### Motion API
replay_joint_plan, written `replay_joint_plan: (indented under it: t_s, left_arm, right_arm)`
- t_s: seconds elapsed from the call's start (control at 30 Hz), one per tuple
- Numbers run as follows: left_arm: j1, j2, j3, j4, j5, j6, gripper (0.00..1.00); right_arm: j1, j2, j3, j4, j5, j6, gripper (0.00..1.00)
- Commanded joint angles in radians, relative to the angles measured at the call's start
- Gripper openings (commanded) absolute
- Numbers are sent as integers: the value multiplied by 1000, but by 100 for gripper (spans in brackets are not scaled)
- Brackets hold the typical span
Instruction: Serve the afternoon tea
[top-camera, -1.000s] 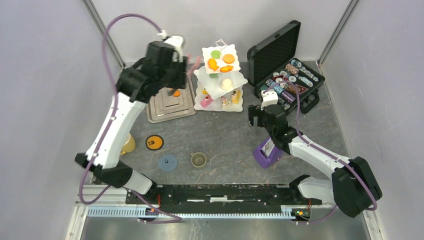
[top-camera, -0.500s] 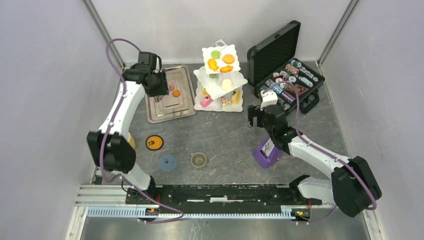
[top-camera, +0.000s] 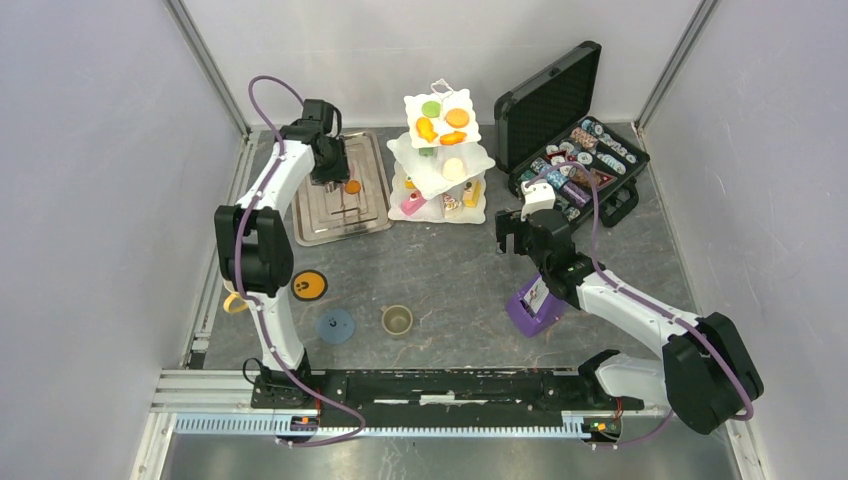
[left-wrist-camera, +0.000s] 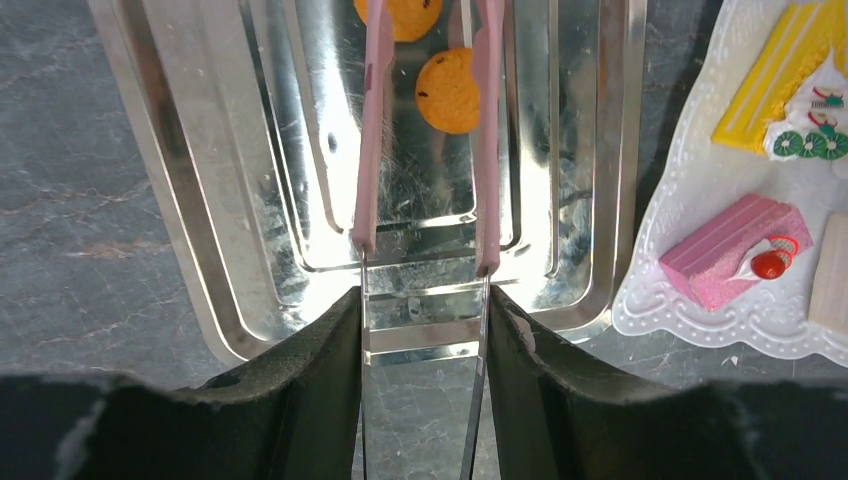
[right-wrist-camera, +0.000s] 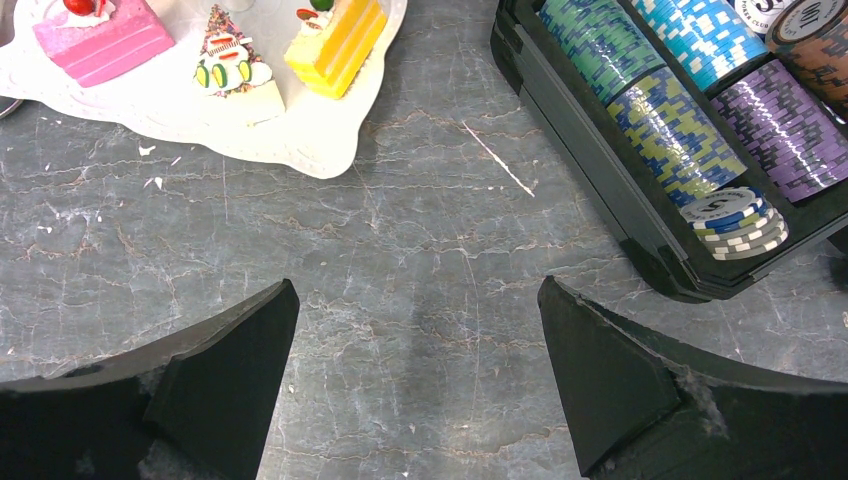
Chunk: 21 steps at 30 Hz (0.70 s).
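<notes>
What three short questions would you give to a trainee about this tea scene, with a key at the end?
1. True or false: the right pincer is open and holds nothing.
2. What does the left pincer hold? A: a yellow mug. B: pink-tipped tongs. C: a round coaster.
3. Fill the gap: the orange pastry under the tongs lies on the metal ____.

Key: 1 true. 2 B. 3 tray.
</notes>
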Motion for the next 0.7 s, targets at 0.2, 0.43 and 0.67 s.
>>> replay_joint_plan:
  t_s: [0.2, 0.43, 0.67]
  left_arm:
    - [22, 8, 62, 38, -45, -10, 57]
    - [23, 41, 63, 37, -33, -10, 56]
    - [23, 67, 66, 26, -24, -6, 56]
  right_arm:
    - [3, 4, 32, 36, 7, 1, 98]
    - [3, 2, 32, 38, 5, 3, 98]
    - [3, -3, 29, 38, 6, 4, 98]
